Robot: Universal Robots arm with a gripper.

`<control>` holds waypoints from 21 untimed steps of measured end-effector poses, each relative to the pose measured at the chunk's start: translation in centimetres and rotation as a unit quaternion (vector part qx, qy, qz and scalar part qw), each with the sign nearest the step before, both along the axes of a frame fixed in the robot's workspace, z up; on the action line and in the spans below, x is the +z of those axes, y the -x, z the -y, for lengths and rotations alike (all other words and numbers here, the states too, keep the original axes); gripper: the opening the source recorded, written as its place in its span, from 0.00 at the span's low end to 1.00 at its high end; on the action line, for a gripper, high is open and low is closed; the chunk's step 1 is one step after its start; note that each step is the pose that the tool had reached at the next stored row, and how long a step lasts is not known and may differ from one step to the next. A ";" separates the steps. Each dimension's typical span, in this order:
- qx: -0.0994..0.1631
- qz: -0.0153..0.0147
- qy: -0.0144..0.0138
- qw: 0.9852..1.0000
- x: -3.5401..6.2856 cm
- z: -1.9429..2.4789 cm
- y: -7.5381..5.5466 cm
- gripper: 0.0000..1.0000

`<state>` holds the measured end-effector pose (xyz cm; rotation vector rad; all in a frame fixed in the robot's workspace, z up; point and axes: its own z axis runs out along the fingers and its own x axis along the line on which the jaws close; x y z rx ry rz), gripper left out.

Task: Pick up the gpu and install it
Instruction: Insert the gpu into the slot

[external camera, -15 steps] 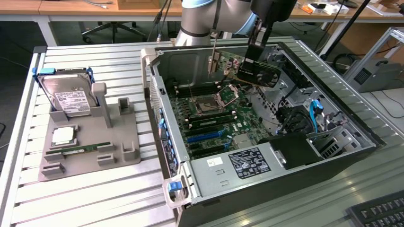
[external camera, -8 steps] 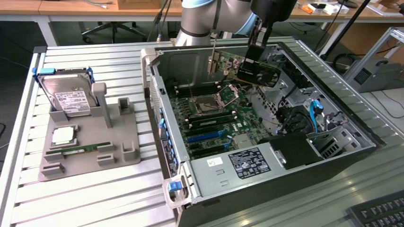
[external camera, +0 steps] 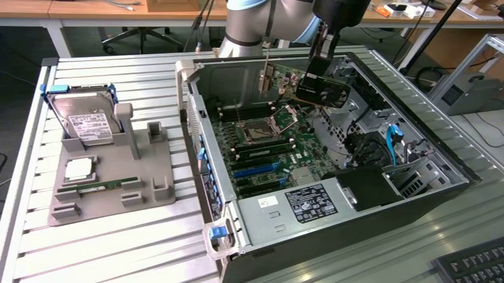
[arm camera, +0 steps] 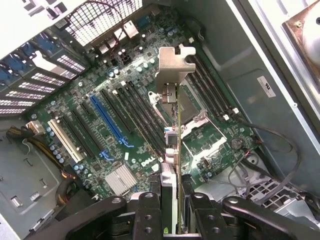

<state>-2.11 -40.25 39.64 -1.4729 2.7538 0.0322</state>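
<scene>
The gripper point(external camera: 321, 66) pinches the gpu point(external camera: 323, 91) and holds it in the air inside the open computer case point(external camera: 441, 159). In the exterior view it sits at one o'clock from the CPU socket point(external camera: 257, 131). Its long axis runs nine to three o'clock there, with the silver bracket point(external camera: 268, 79) at the nine o'clock end. From the wrist the card shows edge-on, its near end hidden between the fingers point(arm camera: 167, 192). The motherboard point(arm camera: 95, 100) and its blue slot point(arm camera: 107, 122) lie uncovered beneath, with case walls all round.
</scene>
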 end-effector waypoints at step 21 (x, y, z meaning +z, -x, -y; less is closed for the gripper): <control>0.030 0.000 0.000 1.000 -0.01 0.00 0.0 0.26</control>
